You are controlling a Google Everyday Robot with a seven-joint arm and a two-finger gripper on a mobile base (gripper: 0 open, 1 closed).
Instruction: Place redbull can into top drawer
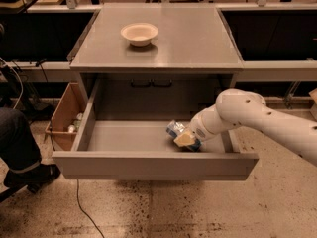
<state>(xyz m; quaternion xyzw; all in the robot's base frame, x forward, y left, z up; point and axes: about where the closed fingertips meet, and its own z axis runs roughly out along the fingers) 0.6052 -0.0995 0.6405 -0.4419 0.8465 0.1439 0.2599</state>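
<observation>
The top drawer [153,165] is pulled out wide from the grey cabinet, and its grey floor shows. My gripper [182,139] reaches in from the right on a white arm, low inside the drawer's right part. It is opening around the redbull can [175,129], a blue-and-silver can tilted, just above or on the drawer floor. The cream fingers [185,139] cover the can's middle.
A cream bowl [139,33] sits on the cabinet top. A grey panel with two dark handles [151,84] lies behind the drawer. An open cardboard box [63,117] stands left of the cabinet. A person's leg [19,150] and a floor cable [81,207] are at the left.
</observation>
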